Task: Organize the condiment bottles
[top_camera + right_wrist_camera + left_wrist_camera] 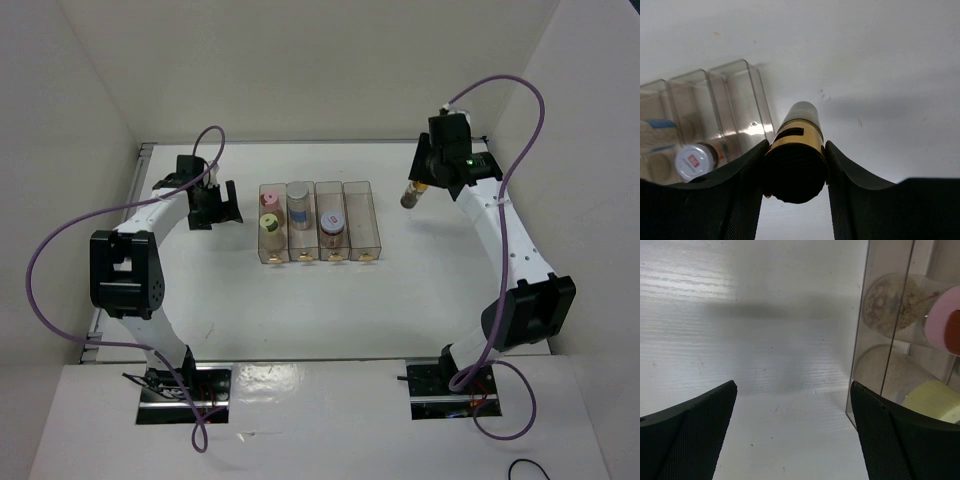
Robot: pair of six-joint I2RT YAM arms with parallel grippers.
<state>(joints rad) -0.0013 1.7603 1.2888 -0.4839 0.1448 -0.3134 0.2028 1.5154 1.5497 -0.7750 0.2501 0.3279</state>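
Closest to us, in the right wrist view, the right gripper (796,146) is clamping its two black fingers around a slim dark bottle with a yellow-gold band (801,120) and holding it off the white desk (880,60). From overhead we are seeing that bottle hanging just to the right of a row of four clear rectangular plastic bins (364,245), not yet over any of them. The left gripper (792,390) is hovering just left of the row with its fingers spread wide, holding nothing.

Four bottles are already sitting in the bins. A pink-capped bottle (270,196) and a pale-yellow-capped bottle (269,224) are sharing the leftmost bin. A silver-grey-capped bottle (299,192) is standing in the second, and a short jar with a red-marked white lid (332,218) is standing in the third. The rightmost bin is holding nothing.

We are judging the task as nearly done: only the held bottle is left to place, most likely in that vacant bin.
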